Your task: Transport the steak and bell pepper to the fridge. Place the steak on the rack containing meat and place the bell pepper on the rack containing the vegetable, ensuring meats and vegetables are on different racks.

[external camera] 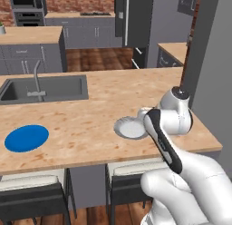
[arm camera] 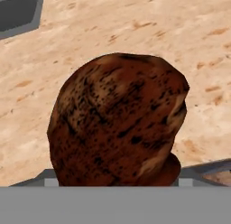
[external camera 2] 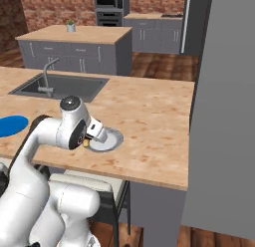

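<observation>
Steak (arm camera: 117,121): dark reddish-brown, speckled, glossy, close before the hand camera, over the wooden counter (external camera: 99,106). Gripper (external camera 2: 91,136) sits low over a grey plate (external camera: 129,128) near the counter's right near edge; finger tips hidden, so grip cannot be told. Blue plate (external camera: 26,138) lies well left. Sink (external camera: 43,89) with faucet (external camera: 38,79) far left. Dark grey fridge (external camera: 131,20) stands beyond.

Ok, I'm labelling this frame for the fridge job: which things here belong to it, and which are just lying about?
Belongs to the job:
steak
fridge, far across the kitchen

Just lying about:
pale round plate
blue plate
sink
</observation>
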Available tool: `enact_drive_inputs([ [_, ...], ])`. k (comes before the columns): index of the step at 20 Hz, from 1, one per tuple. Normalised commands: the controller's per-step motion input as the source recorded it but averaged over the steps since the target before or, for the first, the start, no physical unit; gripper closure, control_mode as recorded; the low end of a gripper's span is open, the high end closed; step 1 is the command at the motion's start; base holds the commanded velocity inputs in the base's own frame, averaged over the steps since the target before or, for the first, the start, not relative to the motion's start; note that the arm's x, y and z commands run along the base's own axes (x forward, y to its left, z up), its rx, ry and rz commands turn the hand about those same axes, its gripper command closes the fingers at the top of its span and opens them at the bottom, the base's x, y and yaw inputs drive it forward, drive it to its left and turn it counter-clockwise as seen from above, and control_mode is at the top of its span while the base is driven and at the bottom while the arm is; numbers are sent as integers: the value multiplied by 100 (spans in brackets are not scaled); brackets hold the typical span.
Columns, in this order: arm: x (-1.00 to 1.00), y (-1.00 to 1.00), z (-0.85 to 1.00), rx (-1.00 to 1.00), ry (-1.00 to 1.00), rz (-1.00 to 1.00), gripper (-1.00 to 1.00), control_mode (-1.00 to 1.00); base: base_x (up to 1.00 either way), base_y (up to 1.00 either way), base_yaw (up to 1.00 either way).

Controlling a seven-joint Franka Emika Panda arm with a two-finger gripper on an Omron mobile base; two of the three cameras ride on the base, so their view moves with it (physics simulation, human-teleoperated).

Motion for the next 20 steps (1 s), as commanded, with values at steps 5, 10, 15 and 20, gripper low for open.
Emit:
enact_drive_inputs([
  [5,-64,0,71,-18,-30,15,100,-100,0,0,0],
  [10,-66,0,93,-4,-8,11,100,-100,0,0,0],
  [15,-96,0,71,-4,-22,7,100,-100,0,0,0],
  [20,-90,0,75,-3,-11,4,100,-100,0,0,0],
])
